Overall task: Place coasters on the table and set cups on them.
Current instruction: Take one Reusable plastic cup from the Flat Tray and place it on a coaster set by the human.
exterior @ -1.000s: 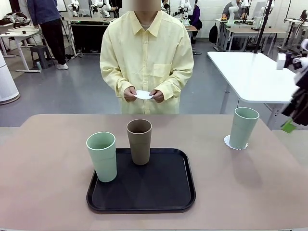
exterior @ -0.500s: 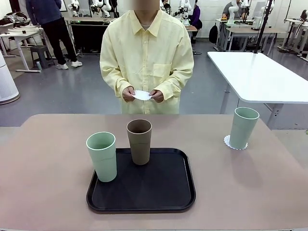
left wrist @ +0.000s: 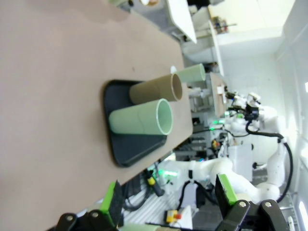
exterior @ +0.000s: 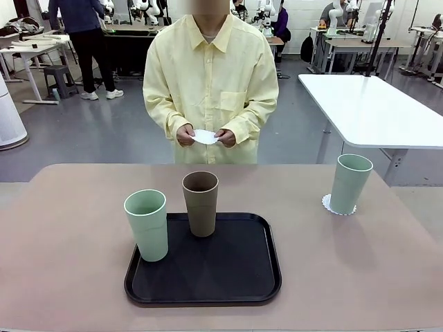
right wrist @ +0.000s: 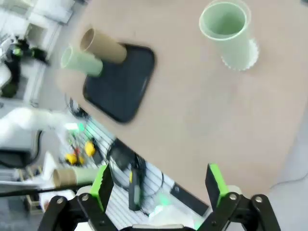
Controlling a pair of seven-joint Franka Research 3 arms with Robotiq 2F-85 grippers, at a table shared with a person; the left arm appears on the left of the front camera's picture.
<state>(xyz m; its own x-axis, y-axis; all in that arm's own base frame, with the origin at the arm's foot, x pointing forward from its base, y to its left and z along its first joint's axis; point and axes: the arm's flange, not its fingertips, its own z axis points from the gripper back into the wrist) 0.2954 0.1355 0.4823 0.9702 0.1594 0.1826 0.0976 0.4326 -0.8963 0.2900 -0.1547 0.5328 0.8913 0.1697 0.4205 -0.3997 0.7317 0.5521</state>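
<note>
My left hand (left wrist: pixel 167 190) and my right hand (right wrist: pixel 158 177) are both released, jaws wide, grasping nothing. One mint cup (exterior: pixel 351 183) stands on a coaster (exterior: pixel 327 203) at the right of the table (exterior: pixel 69 228). The brown cup (exterior: pixel 201 203) and second mint cup (exterior: pixel 147 225) stand on the black tray (exterior: pixel 235 270), the latter at its left edge. The person (exterior: pixel 211 76) holds another coaster (exterior: pixel 205 136).

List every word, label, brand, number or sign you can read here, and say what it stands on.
No text can be read.
The left mint cup, the brown cup, the right mint cup, the coaster under it, the black tray and the table are plain, with no print.
Any marking on gear in the room behind is too small or blurred to read.
</note>
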